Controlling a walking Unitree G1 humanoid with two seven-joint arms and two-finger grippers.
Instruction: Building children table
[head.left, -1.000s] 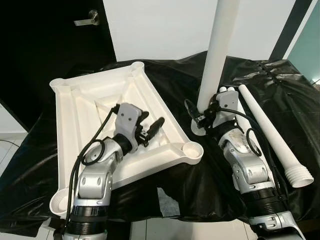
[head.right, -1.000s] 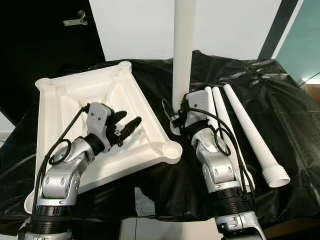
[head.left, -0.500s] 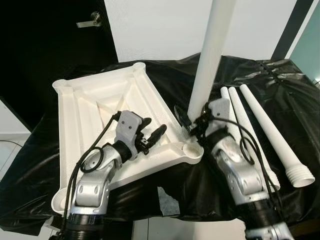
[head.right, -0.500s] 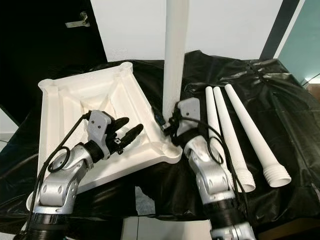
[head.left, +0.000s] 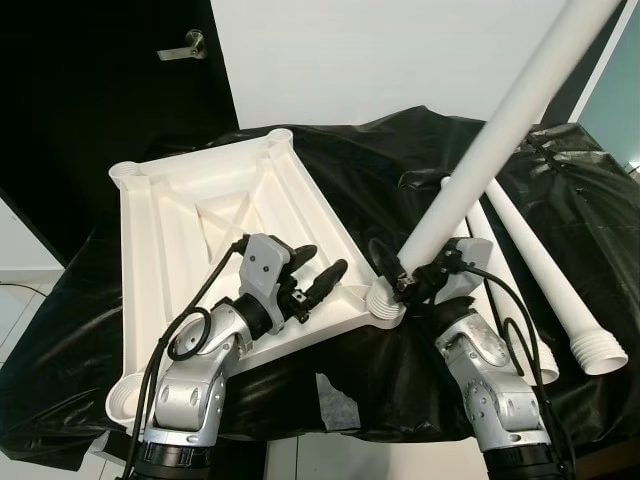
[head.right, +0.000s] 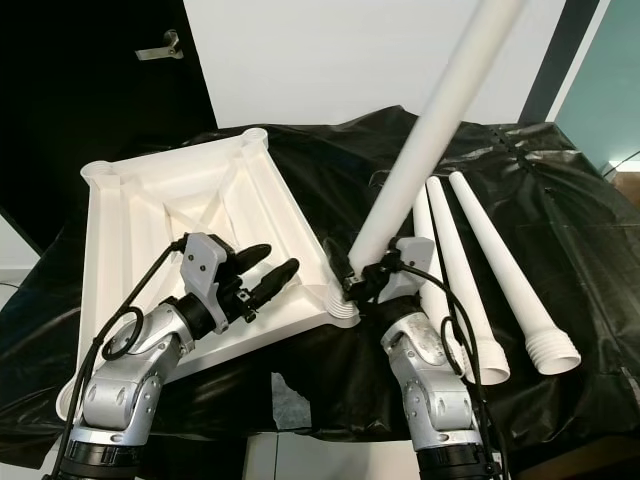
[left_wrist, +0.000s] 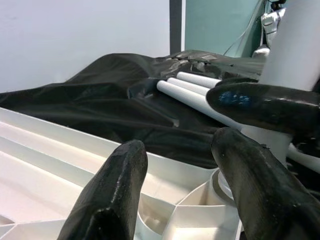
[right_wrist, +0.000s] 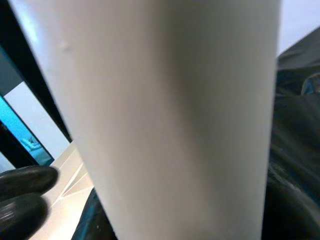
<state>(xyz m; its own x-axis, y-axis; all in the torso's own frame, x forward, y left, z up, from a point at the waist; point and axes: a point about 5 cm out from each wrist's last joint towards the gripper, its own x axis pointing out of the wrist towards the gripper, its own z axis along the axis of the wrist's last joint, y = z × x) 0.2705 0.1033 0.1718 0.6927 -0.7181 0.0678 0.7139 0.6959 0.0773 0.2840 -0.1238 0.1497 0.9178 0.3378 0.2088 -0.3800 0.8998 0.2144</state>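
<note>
The right gripper (head.left: 412, 285) has its fingers pinched around the lower end of a long white table leg (head.left: 490, 150), just above the leg's ribbed threaded end (head.left: 383, 303). The leg is tilted, rising from that end up and to the right past the top of the head views. The threaded end sits at the near right corner socket (head.right: 338, 303) of the upturned white tabletop (head.left: 180, 215); whether it is seated in the socket cannot be told. The tabletop lies underside up on the left half of the desk (head.left: 400, 190), which is draped in black sheeting. The left gripper (head.left: 318, 281) hangs over the tabletop's near right part with its two black fingers (left_wrist: 117, 185) spread apart and holding nothing. Three more white legs (head.right: 500, 265) lie side by side on the right of the desk, threaded ends toward the near edge. The left wrist view looks between the spread fingers to the corner socket (left_wrist: 220, 187), the held leg and a black finger (left_wrist: 265, 106) of the right gripper clamped across it, with the spare legs beyond. In the right wrist view the held leg (right_wrist: 170, 115) shows close up and blurred, with the tabletop (right_wrist: 67, 187) behind.
</note>
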